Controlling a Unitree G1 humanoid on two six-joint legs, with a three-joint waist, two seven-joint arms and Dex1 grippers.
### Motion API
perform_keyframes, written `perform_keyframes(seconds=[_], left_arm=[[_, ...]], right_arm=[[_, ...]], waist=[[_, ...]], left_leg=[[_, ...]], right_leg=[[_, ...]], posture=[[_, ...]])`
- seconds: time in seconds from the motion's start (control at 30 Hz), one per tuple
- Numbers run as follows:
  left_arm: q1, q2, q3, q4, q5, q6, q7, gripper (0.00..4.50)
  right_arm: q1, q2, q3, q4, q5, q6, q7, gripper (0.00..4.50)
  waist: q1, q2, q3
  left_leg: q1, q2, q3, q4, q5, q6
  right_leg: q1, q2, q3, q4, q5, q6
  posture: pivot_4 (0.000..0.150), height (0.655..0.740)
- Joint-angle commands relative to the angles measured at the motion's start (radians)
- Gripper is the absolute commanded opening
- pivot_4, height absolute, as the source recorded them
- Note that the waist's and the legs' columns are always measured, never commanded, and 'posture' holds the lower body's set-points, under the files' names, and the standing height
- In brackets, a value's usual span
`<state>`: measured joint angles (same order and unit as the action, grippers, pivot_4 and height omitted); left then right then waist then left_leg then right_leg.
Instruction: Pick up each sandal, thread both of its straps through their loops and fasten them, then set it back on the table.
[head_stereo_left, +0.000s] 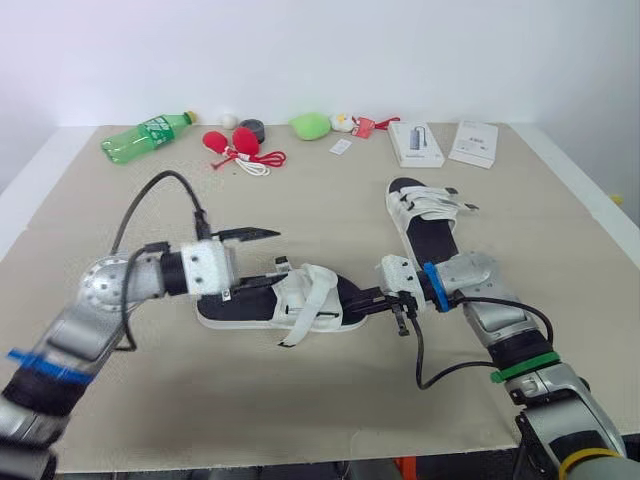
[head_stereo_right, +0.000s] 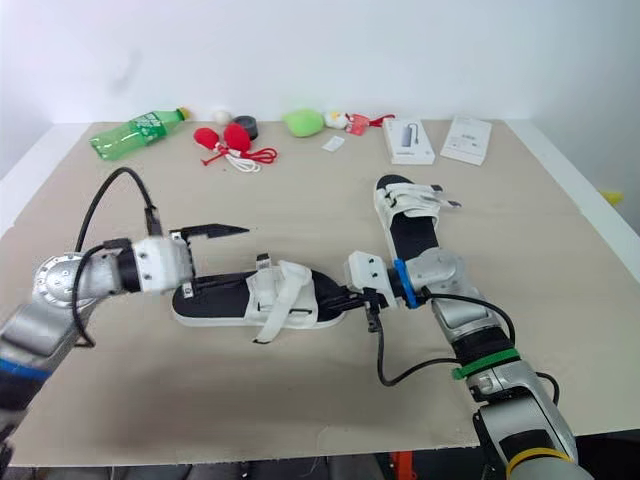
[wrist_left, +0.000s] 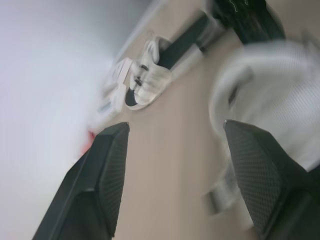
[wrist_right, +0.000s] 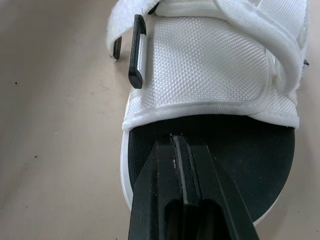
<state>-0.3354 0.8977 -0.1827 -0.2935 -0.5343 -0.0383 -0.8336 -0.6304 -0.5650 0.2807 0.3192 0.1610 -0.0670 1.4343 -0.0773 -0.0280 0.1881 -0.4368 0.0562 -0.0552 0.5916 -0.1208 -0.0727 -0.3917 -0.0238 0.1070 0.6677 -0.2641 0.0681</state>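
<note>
A white sandal with a black footbed (head_stereo_left: 275, 300) lies on its sole in the middle of the table. One of its straps (head_stereo_left: 303, 315) hangs loose over the near side. My left gripper (head_stereo_left: 279, 253) is open at the heel end, with one finger low along the heel and the other raised above it. My right gripper (head_stereo_left: 350, 304) is shut, and its tip rests on the footbed at the toe (wrist_right: 225, 145), just short of the front strap and its black loop (wrist_right: 136, 50). A second white sandal (head_stereo_left: 425, 215) lies further back on the right.
Along the table's far edge sit a green bottle (head_stereo_left: 145, 135), red objects with a cord (head_stereo_left: 235, 145), a black roll (head_stereo_left: 250, 127), a green lump (head_stereo_left: 310, 125), a small toy (head_stereo_left: 345, 122) and two white boxes (head_stereo_left: 415, 143) (head_stereo_left: 475, 142).
</note>
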Motion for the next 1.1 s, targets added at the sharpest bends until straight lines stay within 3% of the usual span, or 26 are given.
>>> perform_keyframes(seconds=[0.03,0.1,0.23,0.43,0.77,0.87,1.07,1.1], left_arm=[[0.051,0.044,0.067,-0.202,-0.285,0.276,0.032,3.09],[0.103,0.063,0.080,-0.269,-0.379,0.383,0.044,3.09],[0.210,0.088,0.021,-0.312,-0.241,0.440,0.017,3.09],[0.230,0.040,-0.029,-0.264,-0.062,0.439,0.002,3.09],[0.172,-0.091,-0.069,-0.189,0.015,0.478,-0.040,3.09],[0.133,-0.131,-0.089,-0.169,0.008,0.528,-0.057,2.40],[0.086,-0.160,-0.110,-0.127,0.009,0.615,-0.098,0.05],[0.083,-0.154,-0.112,-0.124,0.008,0.627,-0.114,0.05]], right_arm=[[0.002,0.002,0.026,0.021,-0.025,0.001,0.013,0.00],[-0.003,0.006,0.028,0.031,-0.028,-0.004,0.018,0.00],[-0.014,0.014,0.029,0.044,-0.032,-0.007,0.022,0.00],[-0.015,0.015,0.026,0.047,-0.034,-0.006,0.023,0.00],[-0.008,0.013,0.022,0.039,-0.036,0.001,0.015,0.00],[-0.004,0.010,0.020,0.030,-0.034,0.006,0.014,0.00],[-0.001,0.003,0.017,0.022,-0.034,0.010,0.013,0.00],[-0.001,0.002,0.016,0.022,-0.034,0.010,0.013,0.00]], waist=[[0.001,0.000,0.000],[0.001,0.000,0.000],[0.000,0.000,0.000],[0.002,-0.001,0.000],[0.002,-0.001,-0.001],[0.002,-0.002,-0.001],[0.001,-0.002,-0.001],[0.001,-0.002,-0.001]], left_leg=[[0.001,0.000,0.000,0.000,0.000,0.000],[0.002,0.001,0.000,0.000,0.000,0.000],[0.004,0.001,0.003,0.000,0.000,-0.001],[0.005,0.001,0.005,-0.001,0.000,-0.001],[0.005,0.002,0.008,-0.002,-0.001,-0.001],[0.005,0.002,0.008,-0.002,-0.001,-0.001],[0.005,0.002,0.008,-0.003,-0.001,-0.001],[0.005,0.002,0.008,-0.003,-0.001,-0.001]], right_leg=[[0.000,0.000,0.000,0.000,0.000,-0.001],[0.001,0.001,-0.001,0.000,0.000,-0.002],[0.001,0.001,0.001,0.000,0.000,-0.003],[0.000,0.000,0.002,-0.001,0.000,-0.004],[-0.001,-0.001,0.003,-0.001,0.000,-0.004],[0.000,-0.001,0.003,-0.001,0.000,-0.004],[-0.001,0.000,0.003,-0.001,0.000,-0.003],[-0.001,0.000,0.003,-0.001,0.000,-0.003]], posture=[[0.150,0.7400],[0.150,0.7400],[0.150,0.7400],[0.150,0.7400],[0.150,0.7400],[0.150,0.7400],[0.150,0.7400],[0.150,0.7400]])
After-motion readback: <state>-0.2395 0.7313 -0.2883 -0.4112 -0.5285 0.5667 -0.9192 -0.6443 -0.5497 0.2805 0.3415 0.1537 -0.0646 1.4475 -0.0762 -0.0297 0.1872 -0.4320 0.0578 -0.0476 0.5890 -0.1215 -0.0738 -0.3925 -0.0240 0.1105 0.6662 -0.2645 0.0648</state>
